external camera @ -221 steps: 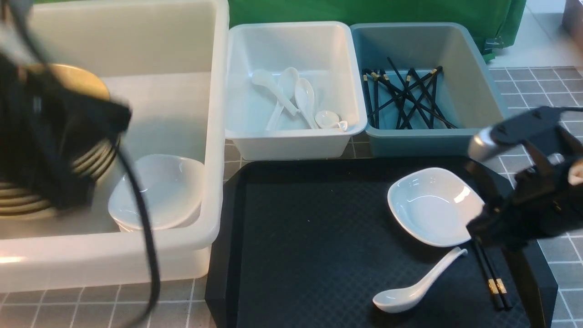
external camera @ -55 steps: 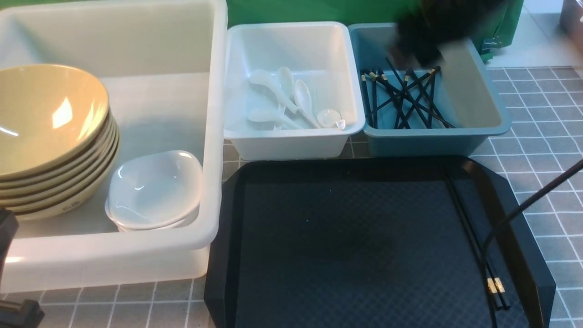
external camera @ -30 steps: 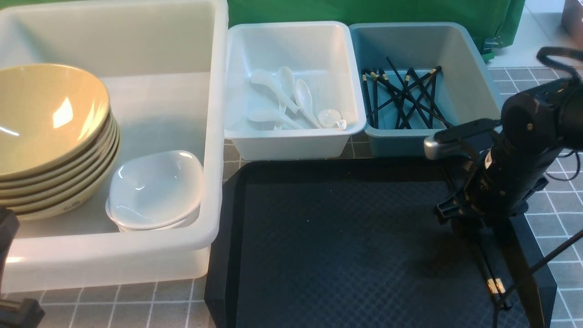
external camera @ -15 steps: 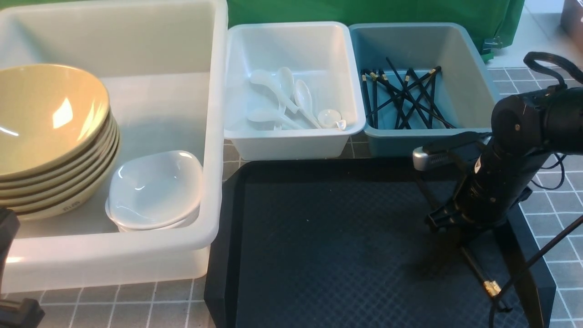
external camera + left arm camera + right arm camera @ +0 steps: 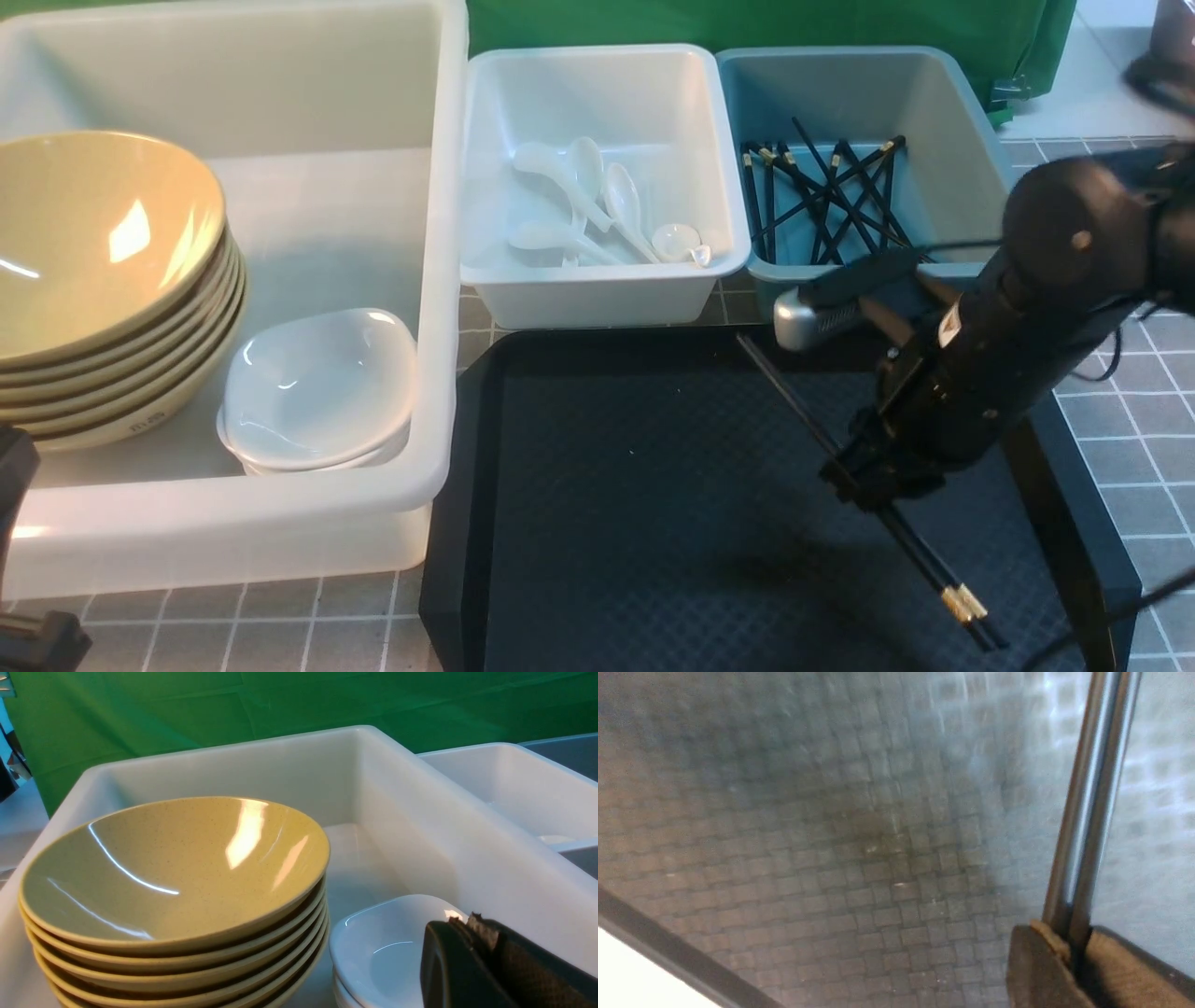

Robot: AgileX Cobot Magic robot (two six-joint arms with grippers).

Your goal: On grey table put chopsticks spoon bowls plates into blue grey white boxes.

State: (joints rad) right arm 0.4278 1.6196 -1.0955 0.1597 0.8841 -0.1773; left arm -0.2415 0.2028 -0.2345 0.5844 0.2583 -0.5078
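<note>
Right hand [image 5: 864,474], clamped on chopstick pair [image 5: 794,407], had lifted it off the tray [image 5: 635,504]; left hand [image 5: 471,926] clenched, empty. Blue box [image 5: 980,112] held chopsticks [image 5: 831,196]; white box [image 5: 607,93] spoons [image 5: 597,201]; big box [image 5: 280,75] bowls [image 5: 93,243], plates [image 5: 317,392].

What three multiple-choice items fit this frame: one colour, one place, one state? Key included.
1. The stacked bowls in the large white box are:
A. blue
B. yellow
C. black

2. The white spoons lie in:
A. the large white box
B. the small white box
C. the blue box

3. The right gripper is:
A. open and empty
B. shut on a spoon
C. shut on the chopsticks

Key:
1 B: the front and left wrist views both show yellow glaze.
2 B: the spoons rest on the floor of the small white box.
3 C: the right wrist view shows the pair clamped in the gripper, and the front view shows it held at a tilt.
</note>
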